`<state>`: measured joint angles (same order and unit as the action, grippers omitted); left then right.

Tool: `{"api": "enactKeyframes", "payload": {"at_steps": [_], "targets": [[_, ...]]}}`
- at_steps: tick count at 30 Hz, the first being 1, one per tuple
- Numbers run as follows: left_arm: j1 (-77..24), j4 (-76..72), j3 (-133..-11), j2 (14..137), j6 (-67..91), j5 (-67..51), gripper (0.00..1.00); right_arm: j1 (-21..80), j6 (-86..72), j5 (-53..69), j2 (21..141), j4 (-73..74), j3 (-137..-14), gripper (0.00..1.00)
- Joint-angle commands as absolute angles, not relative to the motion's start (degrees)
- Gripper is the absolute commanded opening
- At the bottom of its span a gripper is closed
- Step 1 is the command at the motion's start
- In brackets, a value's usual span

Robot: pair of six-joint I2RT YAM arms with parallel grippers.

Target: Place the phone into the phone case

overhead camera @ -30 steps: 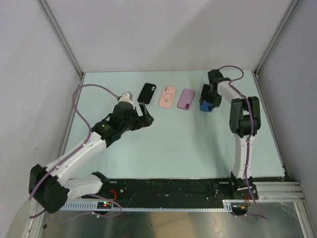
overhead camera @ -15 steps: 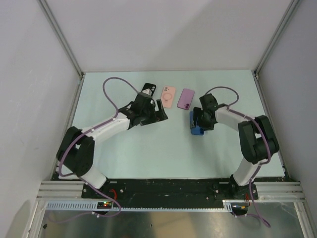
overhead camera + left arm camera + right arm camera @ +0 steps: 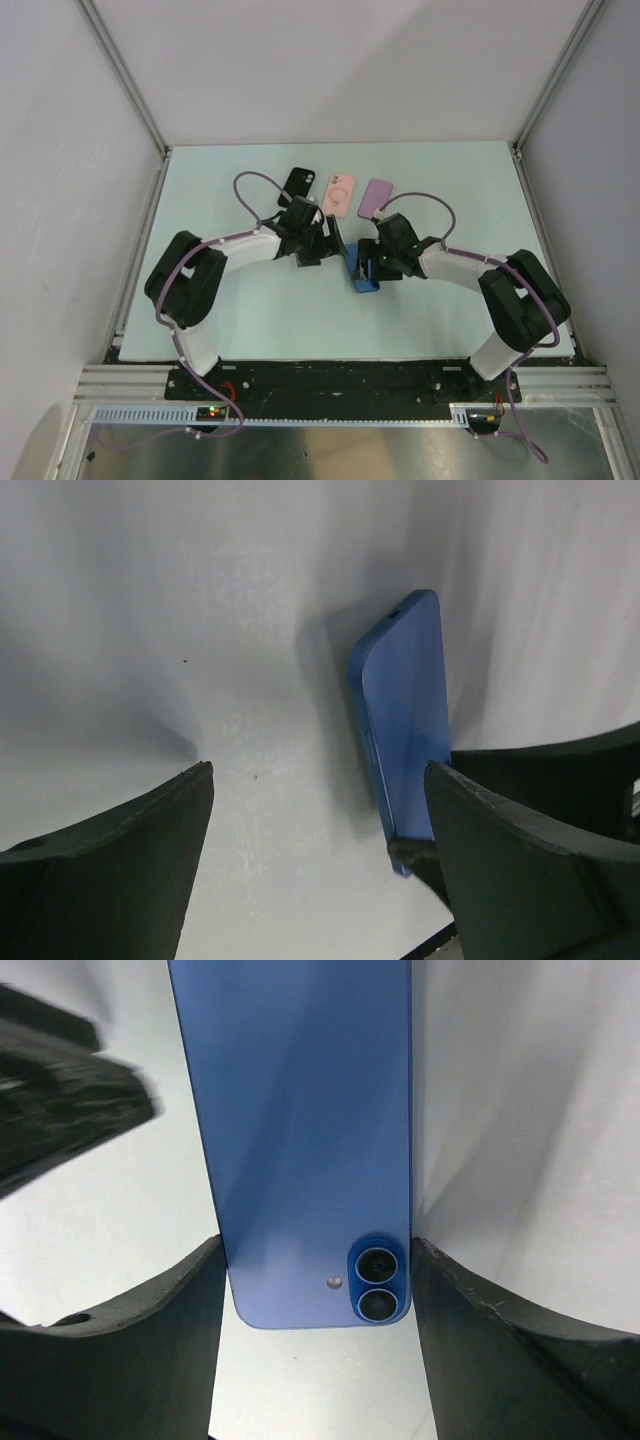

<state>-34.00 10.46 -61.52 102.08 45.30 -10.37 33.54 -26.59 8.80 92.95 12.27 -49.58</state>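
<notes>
The blue phone (image 3: 362, 274) is held at a tilt just above the table's middle. In the right wrist view the blue phone (image 3: 300, 1130) shows its back with two lenses, wedged between both fingers. My right gripper (image 3: 373, 262) (image 3: 315, 1252) is shut on it. My left gripper (image 3: 334, 247) (image 3: 318, 780) is open and empty, just left of the phone. In the left wrist view the phone (image 3: 405, 710) is beside my right finger, not between the jaws. A black case (image 3: 298, 183), a pink case (image 3: 339, 195) and a purple one (image 3: 376, 198) lie in a row at the back.
The two arms meet near the middle of the pale green table (image 3: 250, 300), their cables looping above them. Grey walls and metal posts close in the back and both sides. The black base rail (image 3: 340, 380) runs along the near edge.
My right gripper has carried the blue phone from the back right down to the table's middle. My left gripper has swung right from beside the black case to next to the phone.
</notes>
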Motion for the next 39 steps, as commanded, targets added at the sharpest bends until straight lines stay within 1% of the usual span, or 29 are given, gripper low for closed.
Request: {"api": "enactKeyframes", "payload": {"at_steps": [1, 4, 8, 10, 14, 15, 17, 18, 19, 20, 22, 24, 26, 30, 34, 39], "targets": [[-33.75, 6.91, -63.53, 104.97, 48.04, -13.28, 0.88, 36.26, -29.69, 15.9, 95.84, 8.7, -47.06, 0.47], [-33.74, 5.37, -63.84, 107.09, 49.37, -13.74, 0.85, 37.14, -29.94, 16.87, 96.56, 7.36, -46.76, 0.47], [-33.69, 4.42, -64.56, 109.45, 50.65, -13.8, 0.77, 37.96, -29.83, 17.19, 96.84, 6.36, -46.08, 0.47], [-33.69, 4.2, -64.72, 110.22, 51.11, -13.62, 0.7, 38.03, -29.56, 17.06, 96.57, 5.83, -45.4, 0.47], [-33.74, 3.87, -64.6, 111.29, 52.16, -13.61, 0.5, 38.06, -29.09, 15.99, 95.52, 4.13, -44.06, 0.51], [-33.75, 3.78, -64.47, 111.32, 52.36, -13.57, 0.42, 38.15, -28.96, 15.33, 95.18, 3.6, -43.7, 0.53], [-33.7, 3.71, -64.17, 111.26, 52.93, -13.59, 0.26, 38.72, -28.58, 13.0, 94.68, 2.48, -43.16, 0.61], [-33.73, 3.7, -64.08, 111.09, 53.23, -13.78, 0.16, 39.13, -28.13, 11.07, 94.4, 2.12, -43.02, 0.67], [-33.65, 3.74, -63.99, 110.83, 53.55, -13.88, 0.09, 39.96, -27.78, 9.18, 94.05, 1.94, -42.91, 0.72], [-33.57, 3.94, -63.94, 110.61, 53.85, -14.1, 0.05, 40.76, -27.2, 6.08, 93.61, 1.8, -42.81, 0.77], [-33.33, 4.39, -63.6, 109.76, 54.7, -14.56, 0.01, 43.33, -25.96, -0.65, 91.58, 1.4, -42.41, 0.88], [-32.81, 5.07, -62.92, 108.28, 55.6, -15.26, 0.0, 47.06, -24.27, -7.66, 89.25, 0.9, -41.94, 0.95], [-32.0, 6.04, -62.05, 106.46, 56.33, -16.1, 0.0, 50.9, -22.08, -14.53, 86.98, -0.94, -41.09, 0.98], [-30.08, 8.82, -60.44, 102.93, 56.64, -17.47, 0.0, 57.12, -18.5, -25.06, 84.96, -5.67, -39.28, 0.99], [-28.83, 10.41, -58.69, 101.05, 56.83, -19.15, 0.0, 61.54, -15.23, -33.22, 85.55, -9.1, -38.95, 0.95], [-28.45, 11.46, -57.66, 99.83, 57.12, -20.57, 0.0, 66.56, -9.76, -37.96, 86.84, -14.14, -38.88, 0.89]]}}
